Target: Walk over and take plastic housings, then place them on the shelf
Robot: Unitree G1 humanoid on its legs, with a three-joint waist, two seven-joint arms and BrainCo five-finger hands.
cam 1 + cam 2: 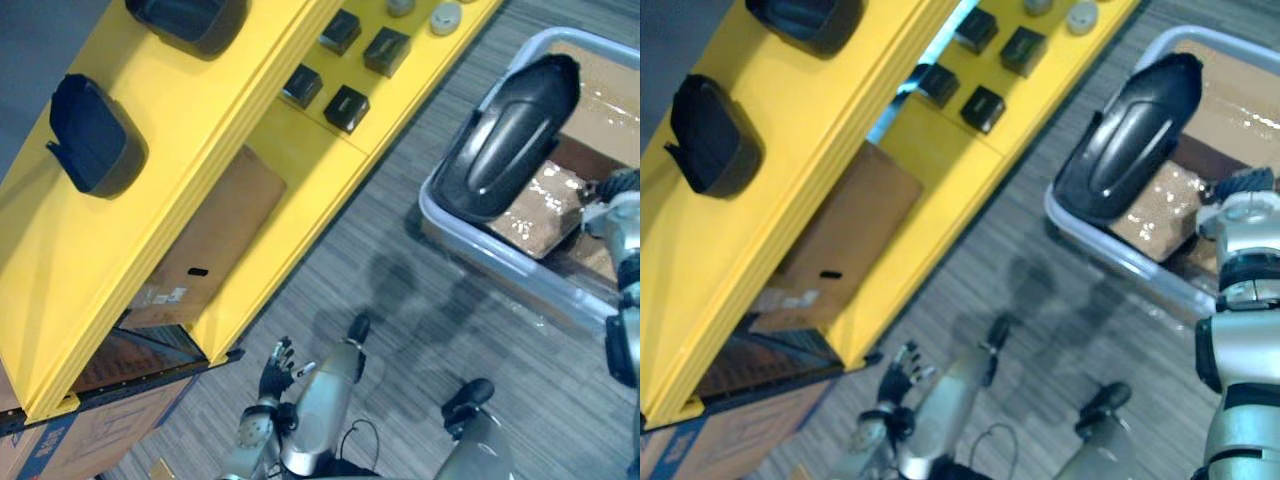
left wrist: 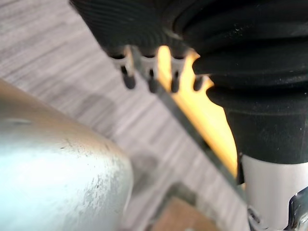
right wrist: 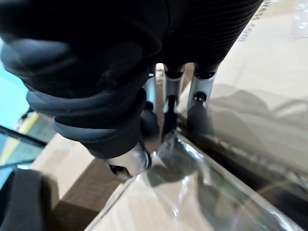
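Observation:
A large black plastic housing [image 1: 510, 130] leans upright in a grey tote [image 1: 480, 245] at the right. Two more black housings [image 1: 95, 135] [image 1: 190, 20] lie on the top of the yellow shelf [image 1: 60, 290] at the left. My right hand [image 1: 612, 190] is over the tote's inside, right of the big housing and apart from it. In the right wrist view its fingers [image 3: 199, 91] point at a slant down at the tote's clear rim [image 3: 211, 163] and hold nothing. My left hand [image 1: 278, 368] hangs low by the shelf's near corner, fingers relaxed and empty.
Several small black boxes [image 1: 346, 107] and two round grey parts [image 1: 445, 17] sit on the shelf's lower level. A cardboard box [image 1: 215, 235] lies under the shelf. Plastic-wrapped brown board [image 1: 550, 205] lines the tote. Grey striped floor [image 1: 400, 290] runs between shelf and tote.

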